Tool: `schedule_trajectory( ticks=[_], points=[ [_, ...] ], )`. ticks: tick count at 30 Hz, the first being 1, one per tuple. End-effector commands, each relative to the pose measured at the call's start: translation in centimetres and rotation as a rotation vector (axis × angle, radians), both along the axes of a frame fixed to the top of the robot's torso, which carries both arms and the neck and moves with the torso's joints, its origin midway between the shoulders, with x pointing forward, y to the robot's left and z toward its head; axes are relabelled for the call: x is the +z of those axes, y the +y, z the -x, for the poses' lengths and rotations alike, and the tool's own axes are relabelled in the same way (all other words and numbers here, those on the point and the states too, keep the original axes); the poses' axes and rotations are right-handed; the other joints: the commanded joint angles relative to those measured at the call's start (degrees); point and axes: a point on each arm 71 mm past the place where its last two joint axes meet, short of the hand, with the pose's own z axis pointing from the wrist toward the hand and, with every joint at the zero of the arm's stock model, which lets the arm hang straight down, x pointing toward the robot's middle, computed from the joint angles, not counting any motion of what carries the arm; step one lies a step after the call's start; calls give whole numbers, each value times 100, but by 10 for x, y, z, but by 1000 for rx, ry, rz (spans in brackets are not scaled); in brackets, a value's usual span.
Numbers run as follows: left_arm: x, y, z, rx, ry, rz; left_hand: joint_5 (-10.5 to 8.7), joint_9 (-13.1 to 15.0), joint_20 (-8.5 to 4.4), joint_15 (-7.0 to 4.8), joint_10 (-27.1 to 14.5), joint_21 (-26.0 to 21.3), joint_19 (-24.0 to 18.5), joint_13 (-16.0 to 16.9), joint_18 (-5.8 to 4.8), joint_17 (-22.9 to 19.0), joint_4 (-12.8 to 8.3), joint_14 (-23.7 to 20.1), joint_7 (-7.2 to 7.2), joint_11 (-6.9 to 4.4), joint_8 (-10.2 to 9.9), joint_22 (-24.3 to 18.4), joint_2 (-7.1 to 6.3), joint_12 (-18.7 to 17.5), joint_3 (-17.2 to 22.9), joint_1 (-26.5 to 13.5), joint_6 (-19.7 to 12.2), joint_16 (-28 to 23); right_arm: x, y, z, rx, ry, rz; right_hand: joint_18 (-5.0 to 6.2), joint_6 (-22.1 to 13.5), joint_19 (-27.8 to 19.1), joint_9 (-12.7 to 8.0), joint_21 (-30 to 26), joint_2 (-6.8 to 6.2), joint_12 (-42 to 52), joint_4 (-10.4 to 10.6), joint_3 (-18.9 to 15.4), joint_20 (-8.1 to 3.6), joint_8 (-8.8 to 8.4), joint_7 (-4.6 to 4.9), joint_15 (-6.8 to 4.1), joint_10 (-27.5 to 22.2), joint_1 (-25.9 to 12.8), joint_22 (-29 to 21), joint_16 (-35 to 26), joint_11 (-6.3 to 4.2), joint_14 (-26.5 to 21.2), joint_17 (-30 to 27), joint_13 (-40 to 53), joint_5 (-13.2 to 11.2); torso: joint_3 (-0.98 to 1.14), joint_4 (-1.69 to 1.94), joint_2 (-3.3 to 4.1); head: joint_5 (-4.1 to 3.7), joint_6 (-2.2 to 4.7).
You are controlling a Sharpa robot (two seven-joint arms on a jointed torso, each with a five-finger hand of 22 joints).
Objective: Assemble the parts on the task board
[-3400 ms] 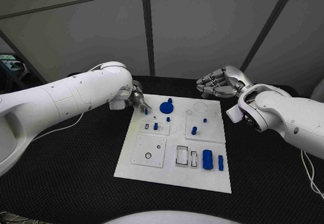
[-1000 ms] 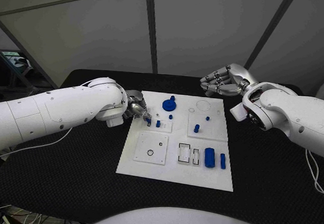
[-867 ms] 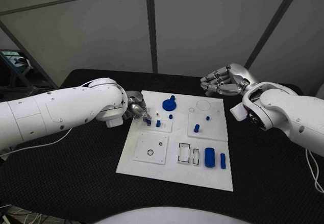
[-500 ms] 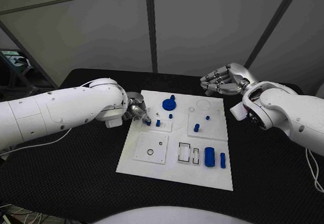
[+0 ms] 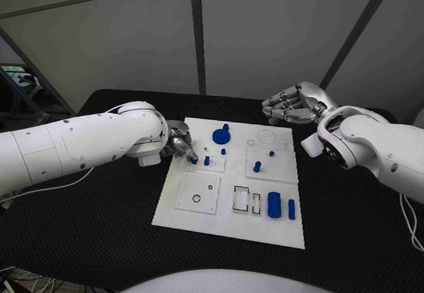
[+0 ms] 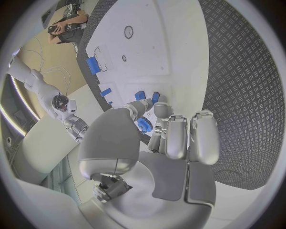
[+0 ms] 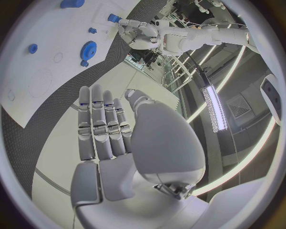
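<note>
At task board [image 5: 229, 218] left edge: left hand [image 5: 179, 144] pinches a small blue peg [image 5: 193, 159] over the upper-left insert. Right hand [image 5: 290, 104] hovers past the far-right corner, fingers loosely spread, holding nothing.

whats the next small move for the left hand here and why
Probably a small opening of the left hand to let go of the small blue peg it pinches on the white task board. The peg's tip is at the board's left edge, next to another upright blue peg. Whether a hole lies exactly under it cannot be told. The right hand is open beyond the board's far corner.
</note>
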Motion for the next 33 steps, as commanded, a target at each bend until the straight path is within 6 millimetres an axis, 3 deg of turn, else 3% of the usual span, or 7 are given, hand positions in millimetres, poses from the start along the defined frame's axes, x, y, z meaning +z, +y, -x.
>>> schedule_trajectory(
  ticks=[1, 6, 15, 33],
  points=[
    [-6, -2, 4, -29, 33, -24, 26, -3, 5, -44, 25, 31, 36, -6, -424, 592, -629, 337, -33, -15, 41, 308, 19, 2, 661, 43, 9, 26, 1, 1, 0, 9, -4, -1, 60, -32, 21, -4, -19, -6, -5, -2, 22, 34, -24, 3, 12, -42, -42, -6, -14, 8, -11, -6, -6, 26, -1, 2, -2, -2, -3],
    [-6, -3, 5, -33, 35, -25, 296, 30, -5, -51, 64, 38, 45, -3, -428, 592, -670, 337, -41, -23, 109, 327, -51, 11, 712, -14, 24, 24, 1, 1, 0, 10, -4, -1, 60, -32, 21, -4, -19, -6, -5, -2, 22, 34, -24, 3, 12, -42, -42, -6, -14, 8, -11, -6, -6, 26, -1, 4, -2, -3, 3],
    [-8, -5, 4, -47, 52, -32, 455, 62, -12, -59, 109, 66, 66, 32, -437, 595, -721, 339, -52, -35, 165, 366, -122, 49, 728, -32, 44, 27, 1, 1, 0, 10, -3, -1, 60, -32, 21, -4, -19, -6, -5, -2, 22, 34, -24, 3, 12, -42, -42, -6, -14, 8, -11, -6, -6, 26, -3, -5, 2, -5, -1],
    [-14, -11, -5, -68, 97, -62, 517, 76, -16, -63, 131, 83, 78, 50, -442, 595, -745, 339, -56, -40, 186, 389, -150, 68, 737, -34, 55, 26, 1, 2, 0, 12, -2, -1, 60, -32, 21, -4, -19, -6, -5, -2, 22, 34, -24, 3, 12, -42, -42, -6, -14, 8, -11, -6, -6, 26, 7, -6, 2, -3, -36]
  ],
)
